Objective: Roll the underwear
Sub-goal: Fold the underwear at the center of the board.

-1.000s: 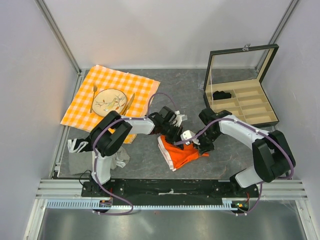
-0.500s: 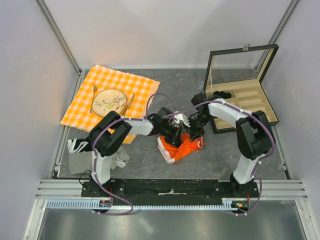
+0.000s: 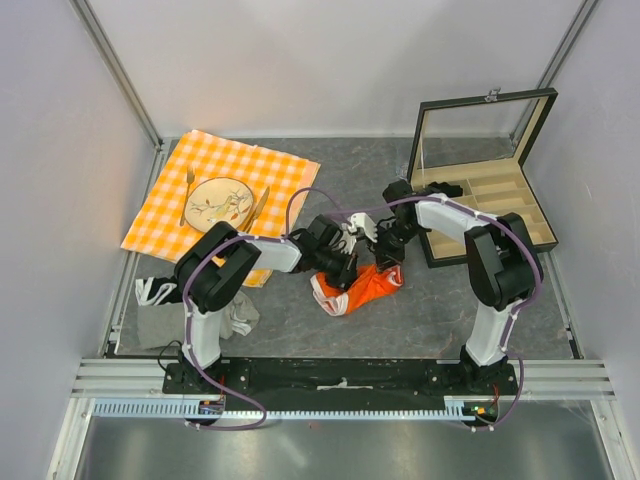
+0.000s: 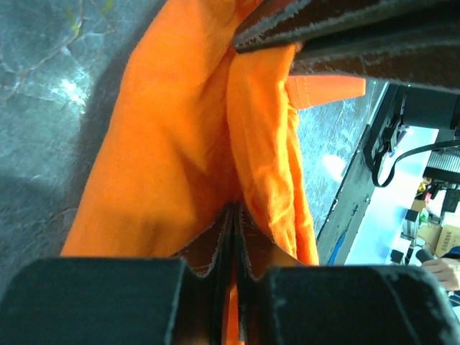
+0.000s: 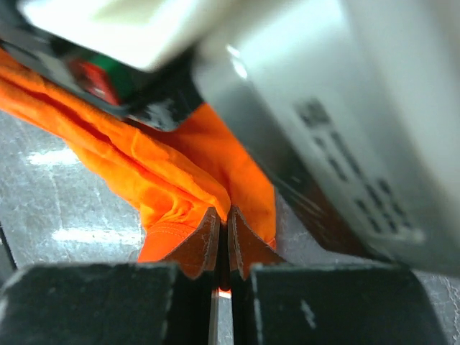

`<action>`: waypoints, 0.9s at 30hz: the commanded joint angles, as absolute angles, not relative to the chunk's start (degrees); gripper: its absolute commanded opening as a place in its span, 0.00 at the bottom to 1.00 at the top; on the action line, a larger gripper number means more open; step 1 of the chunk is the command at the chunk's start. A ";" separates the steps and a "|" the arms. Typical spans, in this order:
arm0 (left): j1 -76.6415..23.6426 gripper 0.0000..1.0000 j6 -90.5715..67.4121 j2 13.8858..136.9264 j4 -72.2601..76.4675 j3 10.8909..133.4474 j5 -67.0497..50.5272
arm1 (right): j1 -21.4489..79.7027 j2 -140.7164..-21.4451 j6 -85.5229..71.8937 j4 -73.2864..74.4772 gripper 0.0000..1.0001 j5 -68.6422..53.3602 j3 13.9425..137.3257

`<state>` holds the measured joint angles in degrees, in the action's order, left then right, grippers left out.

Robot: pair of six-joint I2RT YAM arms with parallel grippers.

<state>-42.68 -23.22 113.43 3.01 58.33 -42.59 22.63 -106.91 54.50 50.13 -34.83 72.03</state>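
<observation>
Grey table carries checkered cloth, box, underwear.

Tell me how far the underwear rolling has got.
Done: the left gripper and right gripper are each shut on a fold of the underwear. In hand: the fabric is bunched between them, with the two grippers close together. Left: no neat roll shows yet. The garment is a loose, crumpled bundle, so the rolling itself remains.

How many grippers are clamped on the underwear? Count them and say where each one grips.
2. The left gripper pinches a fold towards the left of the underwear. The right gripper pinches its far right edge. Both are shut on the fabric.
</observation>
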 commanded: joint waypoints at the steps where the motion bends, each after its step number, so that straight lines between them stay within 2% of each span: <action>1: -43.07 0.13 -20.91 113.21 2.19 55.90 -37.10 | 22.24 -108.46 49.66 42.98 0.08 -30.94 70.06; 6: -41.49 0.25 -24.96 106.46 5.89 54.23 -34.98 | 22.24 -108.10 50.10 41.49 0.08 -29.36 67.33; 12: -40.43 0.34 -27.24 100.29 6.24 53.88 -33.40 | 22.41 -107.67 50.10 40.96 0.08 -29.35 65.57; 18: -39.20 0.39 -29.44 94.67 7.20 49.93 -30.50 | 22.67 -107.66 49.83 40.87 0.08 -30.41 65.57; 27: -36.74 0.41 -32.17 85.37 11.25 44.14 -26.82 | 23.99 -109.07 47.81 40.43 0.08 -30.59 66.27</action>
